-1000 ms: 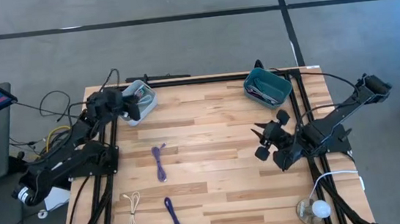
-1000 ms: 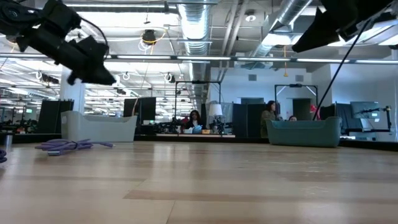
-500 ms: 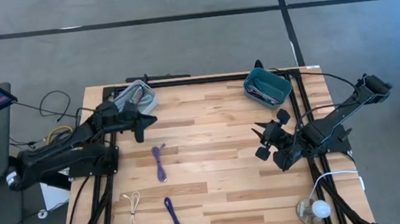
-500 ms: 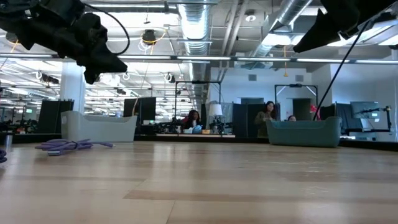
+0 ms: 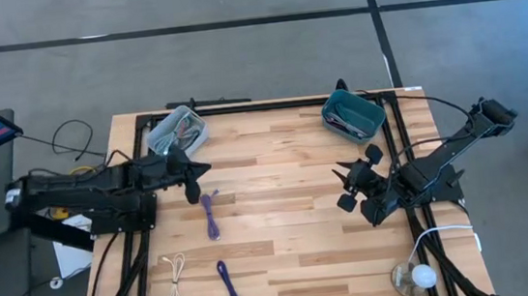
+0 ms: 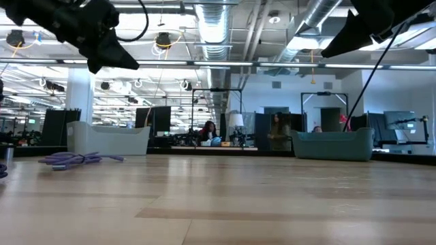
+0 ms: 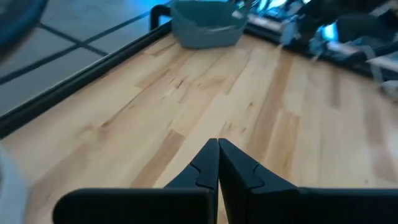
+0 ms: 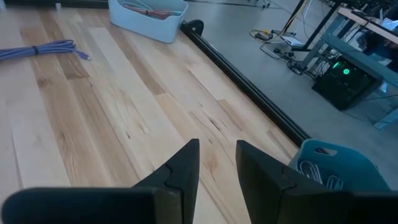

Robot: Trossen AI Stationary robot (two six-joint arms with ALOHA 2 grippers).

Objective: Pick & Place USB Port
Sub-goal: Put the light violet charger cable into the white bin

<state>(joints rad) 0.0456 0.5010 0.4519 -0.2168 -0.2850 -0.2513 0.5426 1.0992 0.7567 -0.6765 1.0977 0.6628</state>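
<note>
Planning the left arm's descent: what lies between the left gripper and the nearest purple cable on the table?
In the high view, only bare wooden table separates the left gripper from the coiled purple cable just beyond it.

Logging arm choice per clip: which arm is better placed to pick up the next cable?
Left. Its hand hangs just beside the upper purple cable; the right hand waits across the table, far from all cables.

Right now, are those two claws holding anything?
Left claw: closed, holding nothing.
Right claw: open, holding nothing.
</note>
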